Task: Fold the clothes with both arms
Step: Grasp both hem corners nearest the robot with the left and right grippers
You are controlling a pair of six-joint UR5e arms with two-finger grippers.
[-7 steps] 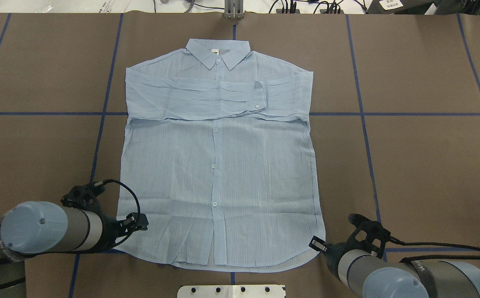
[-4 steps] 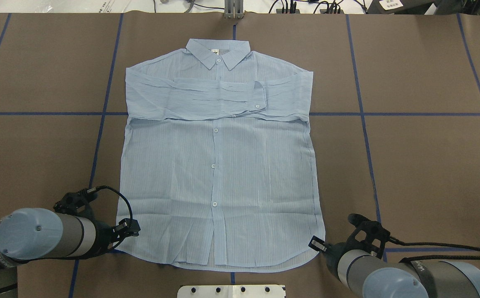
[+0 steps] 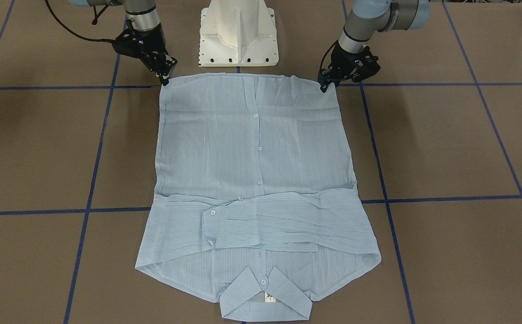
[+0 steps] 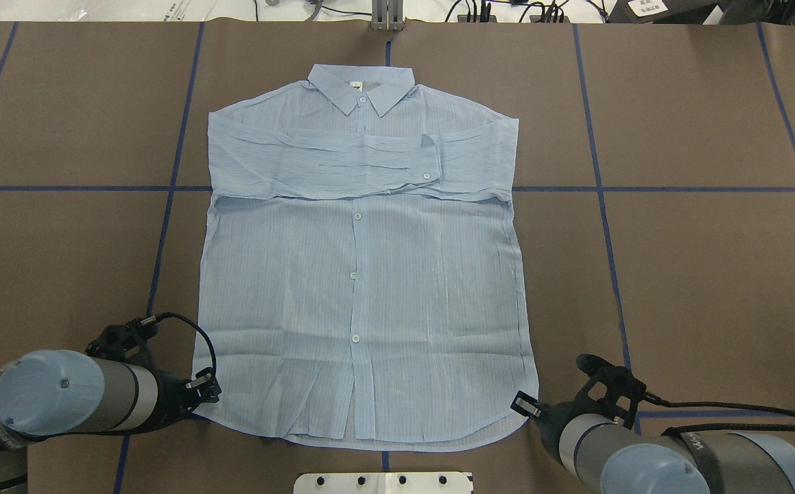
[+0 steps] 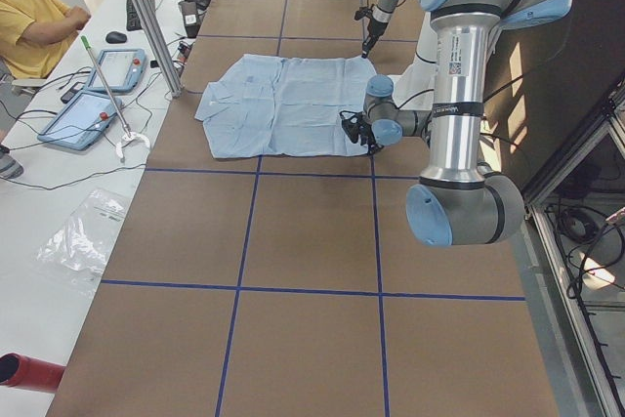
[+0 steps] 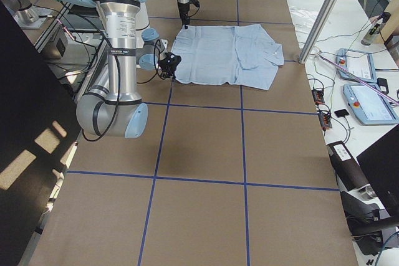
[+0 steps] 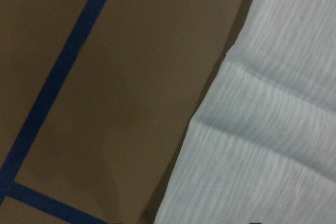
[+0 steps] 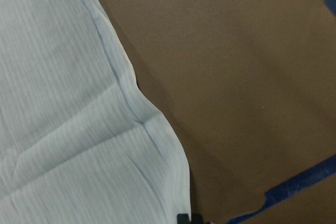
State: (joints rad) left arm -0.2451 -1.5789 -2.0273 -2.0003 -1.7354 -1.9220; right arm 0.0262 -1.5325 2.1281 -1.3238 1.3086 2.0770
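Left tool (image 3: 325,85) sits low at one hem corner of the shirt (image 4: 363,274), in the upper right of the front view. Its black fingers point down at the cloth edge. They are partly spread (its wrist camera shows mostly a rippled shirt edge and brown surface). Right tool (image 3: 165,77) sits at the other hem corner, in the upper left of that view, tips down at the cloth. Its fingers are pinched shut (its wrist camera catches just a speck of black at the bottom edge, beside the hem).

The shirt lies flat and front up in the middle of the counter (image 4: 699,274), buttoned down the centre. In the overhead view the collar (image 4: 383,92) is at top centre, with a small white label (image 4: 355,86) inside it, and the hem runs along the bottom between the two arms. Both sleeves (image 4: 342,161) are folded across the chest, one over the other, and a cuff with a white button (image 4: 426,175) ends right of the placket. Light creases fan up from the hem.

The counter is brown, crossed by blue tape lines (image 4: 644,189). A white base (image 3: 239,31) stands just beyond the hem, at the top of the front view. In the upper left of the left side view a person (image 5: 34,21) in yellow sits by a white side table.
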